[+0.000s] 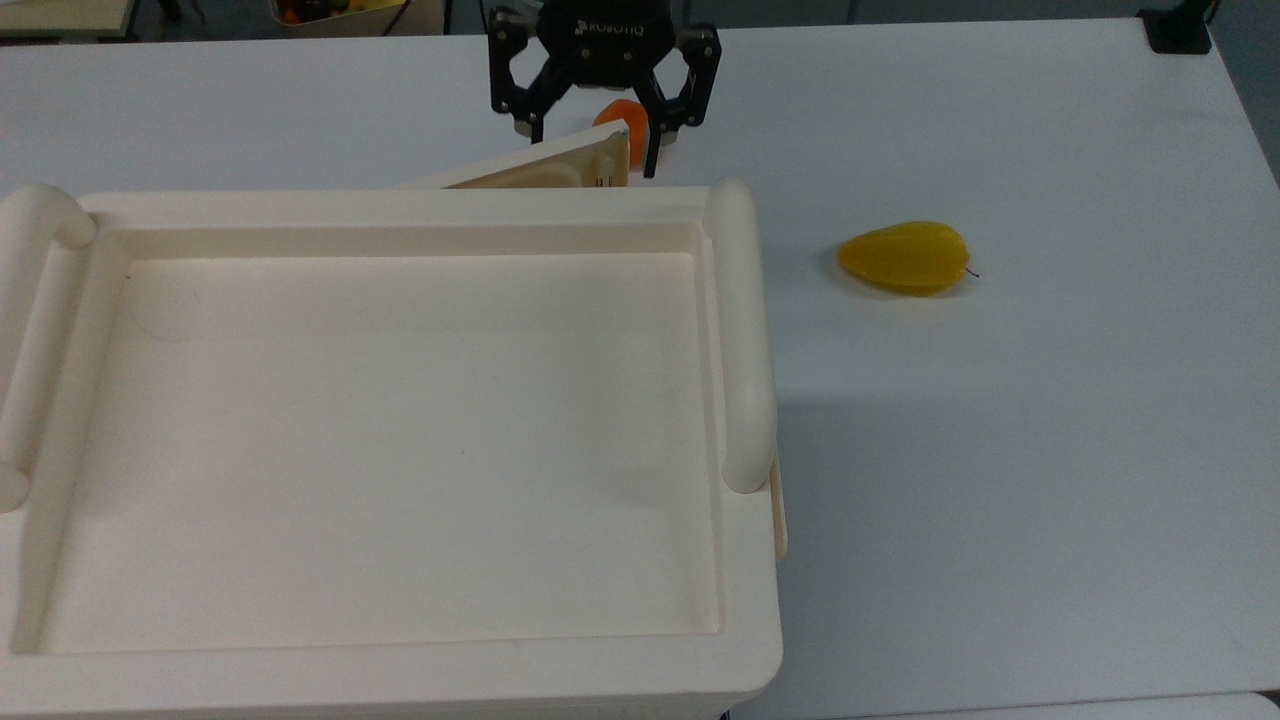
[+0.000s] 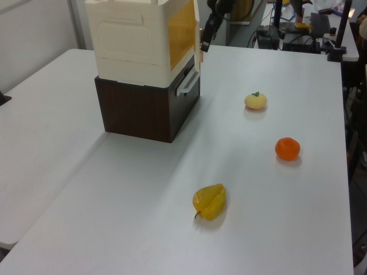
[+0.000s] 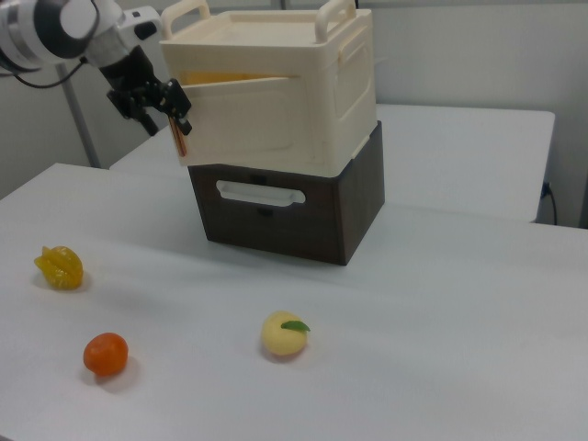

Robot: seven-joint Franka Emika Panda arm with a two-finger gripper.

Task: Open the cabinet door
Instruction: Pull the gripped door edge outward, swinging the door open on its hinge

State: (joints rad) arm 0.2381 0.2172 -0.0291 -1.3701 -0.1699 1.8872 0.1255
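Cabinet door (image 1: 545, 170) ajar, seemingly just beside end effector (image 1: 590, 135)

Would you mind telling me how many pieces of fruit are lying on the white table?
3. In the right view, the yellow starfruit lies at the far left, the orange nearer the camera, and the pale yellow fruit in front of the dark drawer box.

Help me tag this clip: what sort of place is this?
Probably a robotics lab: a robot gripper works at a small cabinet on a white table with toy fruit, equipment stands behind.
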